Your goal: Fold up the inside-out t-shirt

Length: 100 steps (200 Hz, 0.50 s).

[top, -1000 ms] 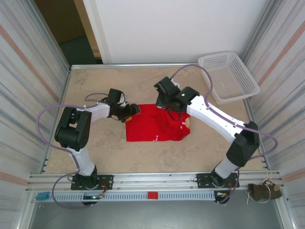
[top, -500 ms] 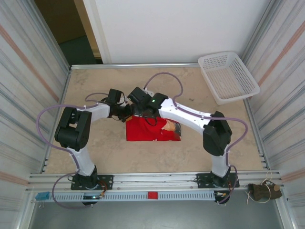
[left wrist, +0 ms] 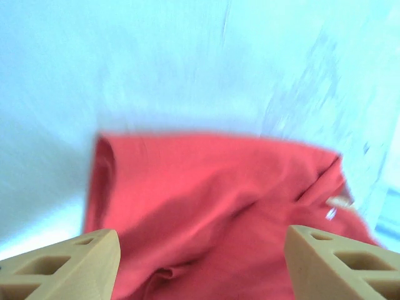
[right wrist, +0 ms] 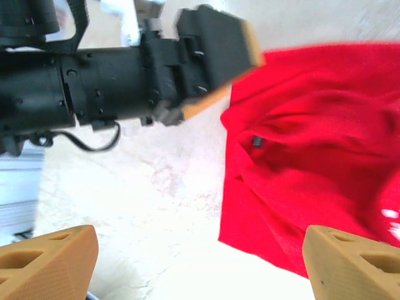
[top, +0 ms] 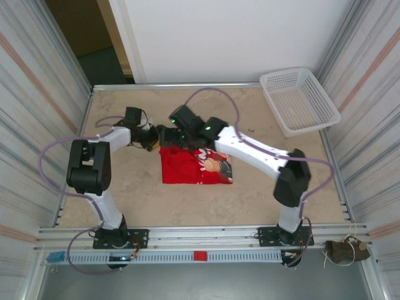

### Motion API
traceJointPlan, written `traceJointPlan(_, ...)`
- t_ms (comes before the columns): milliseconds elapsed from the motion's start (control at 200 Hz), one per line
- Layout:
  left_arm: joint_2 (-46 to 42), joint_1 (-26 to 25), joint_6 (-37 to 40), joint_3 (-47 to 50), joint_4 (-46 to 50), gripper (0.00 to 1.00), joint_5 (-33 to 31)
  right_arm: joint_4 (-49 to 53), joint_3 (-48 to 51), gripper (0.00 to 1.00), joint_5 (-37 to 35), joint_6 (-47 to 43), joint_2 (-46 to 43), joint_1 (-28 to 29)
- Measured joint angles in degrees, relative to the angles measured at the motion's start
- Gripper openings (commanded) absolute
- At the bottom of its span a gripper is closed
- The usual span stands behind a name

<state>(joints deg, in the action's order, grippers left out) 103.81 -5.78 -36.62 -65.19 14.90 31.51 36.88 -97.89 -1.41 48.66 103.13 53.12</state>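
Note:
The bright red t-shirt (top: 187,167) lies folded on the table, with a tan-and-white bear print (top: 216,164) facing up on its right part. My left gripper (top: 152,140) hovers open at the shirt's upper left corner. In the left wrist view red cloth (left wrist: 206,187) lies between and beyond the left gripper (left wrist: 200,269). My right gripper (top: 167,135) is open just beside it, holding nothing. The right wrist view has the right gripper (right wrist: 200,269) over bare table by the shirt's edge (right wrist: 312,156), with the left gripper (right wrist: 237,69) ahead of it.
A white plastic basket (top: 300,100) stands at the back right of the table (top: 125,187). Striped curtains close both sides. The two grippers sit very close together near the shirt's far left corner.
The right arm swept left across the shirt, carrying its right side over, and the shirt is narrower with the print up. The right gripper let go. The left arm drew back leftward.

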Motion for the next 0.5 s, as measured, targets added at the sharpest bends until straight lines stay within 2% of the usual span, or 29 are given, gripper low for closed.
traceJointPlan(140,-3.3,4.2,0.8,-3.6,2.0,0.7,-0.1,-2.3,10.4,0.84,0.5,-1.6,-13.2,-10.5)
traceJointPlan(245,-7.8,3.0,0.5,-3.1,2.8,0.7,-0.2,-3.9,17.2,0.85,2.4,-3.5,-16.5,-20.5)
traceJointPlan(346,-13.0,-2.8,-1.8,-0.4,1.3,0.71,-0.5,-4.5,20.6,0.85,6.2,-6.1,-12.5,-26.5)
traceJointPlan(501,-16.7,-18.7,-6.8,1.5,-1.6,0.71,-3.3,-5.2,20.8,0.84,12.7,-10.0,-2.6,-29.0)
